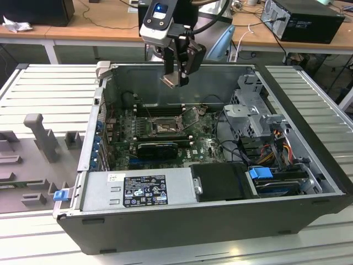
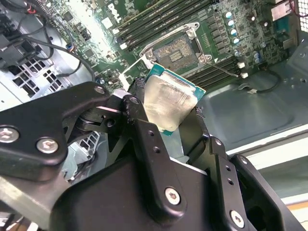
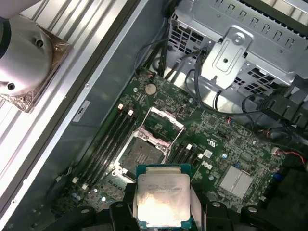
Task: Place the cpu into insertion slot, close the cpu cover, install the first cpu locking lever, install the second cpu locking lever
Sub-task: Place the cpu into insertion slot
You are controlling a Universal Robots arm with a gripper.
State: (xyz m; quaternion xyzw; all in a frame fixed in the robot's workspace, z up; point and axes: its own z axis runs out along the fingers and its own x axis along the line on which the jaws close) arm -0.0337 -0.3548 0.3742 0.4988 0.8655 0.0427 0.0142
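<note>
My gripper [image 1: 175, 80] hangs above the open computer case, over its board, shut on the cpu [image 1: 171, 82]. In both wrist views the cpu [image 2: 169, 102] [image 3: 162, 199] is a pale silvery square with a green rim, pinched at two opposite edges between the black fingers [image 2: 139, 115]. Well below it lies the insertion slot [image 1: 164, 128] [image 2: 180, 50] [image 3: 141, 150], a dark square socket with a metal rim on the green board, with nothing in it. The cpu cover [image 3: 164, 121] [image 1: 191, 115] stands swung up and open at one edge of the slot.
Long black memory slots [image 3: 108, 144] flank the socket. A silver power supply [image 1: 138, 190] fills the case's near side. A metal drive cage [image 1: 251, 110] with loose cables [image 1: 229, 135] stands at the exterior view's right. Grey fixtures [image 1: 41, 135] sit on the table outside the case.
</note>
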